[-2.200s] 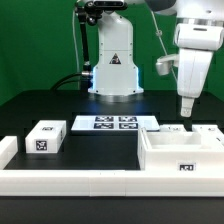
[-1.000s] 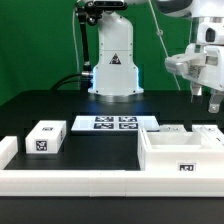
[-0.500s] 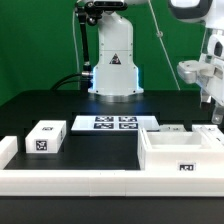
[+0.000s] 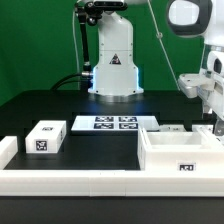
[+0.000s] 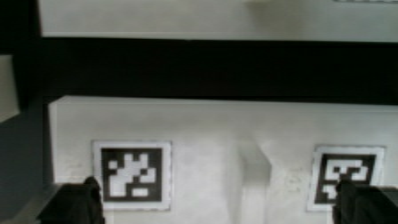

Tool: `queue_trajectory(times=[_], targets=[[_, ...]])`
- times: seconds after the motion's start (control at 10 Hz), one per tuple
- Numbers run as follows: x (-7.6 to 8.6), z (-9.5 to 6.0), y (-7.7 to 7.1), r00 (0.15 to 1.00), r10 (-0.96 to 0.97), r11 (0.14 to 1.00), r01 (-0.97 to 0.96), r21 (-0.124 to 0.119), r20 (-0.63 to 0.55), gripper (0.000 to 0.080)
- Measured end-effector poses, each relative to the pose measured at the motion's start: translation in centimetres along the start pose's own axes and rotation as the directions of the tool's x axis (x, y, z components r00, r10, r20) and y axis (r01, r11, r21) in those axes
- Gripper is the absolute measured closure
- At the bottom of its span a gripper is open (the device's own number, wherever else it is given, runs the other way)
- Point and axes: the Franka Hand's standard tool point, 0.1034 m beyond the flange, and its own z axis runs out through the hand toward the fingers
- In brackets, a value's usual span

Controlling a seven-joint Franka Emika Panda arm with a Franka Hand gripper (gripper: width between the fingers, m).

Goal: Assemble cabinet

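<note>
The tool (image 4: pixel 216 118), jaws apart, hangs at the exterior view's right edge; the cabinet (image 4: pixel 178 160) lies just below-left.

Exterior view: fixed off the arm, set above the front parts, looking down on their tops. Faces across the black surface (image 4: pixel 60 105) toward the robot base (image 4: pixel 113 60) and green backdrop (image 4: pixel 30 40). Moderate range, most of the workspace in frame, cut off at the right edge.

Wrist view: faces down past the end effector (image 5: pixel 231 205), very close to a white tagged face (image 5: pixel 214 130), blurred.

Overlap: the area at the exterior view's right around the cabinet (image 4: pixel 160 160). Which face the wrist view sees cannot be told.
</note>
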Motion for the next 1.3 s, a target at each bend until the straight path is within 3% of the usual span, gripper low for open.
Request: queue_trajectory(times=[0.3, 0.4, 0.5, 0.6, 0.8, 1.3], targets=[[0.06, 0.49, -0.11, 1.000, 0.002, 1.000, -0.002, 0.002, -0.008, 0.0150], [0.06, 0.50, -0.12, 1.000, 0.002, 1.000, -0.002, 0.002, -0.008, 0.0237], [0.06, 0.51, -0.12, 1.000, 0.002, 1.000, -0.002, 0.003, -0.008, 0.0417], [0.06, 0.51, -0.12, 1.000, 0.002, 1.000, -0.002, 0.003, -0.008, 0.0417], [0.06, 0.52, -0.13, 1.000, 0.002, 1.000, -0.002, 0.003, -0.008, 0.0738], [0.07, 0.49, -0.10, 1.000, 0.002, 1.000, -0.002, 0.002, -0.008, 0.0738]])
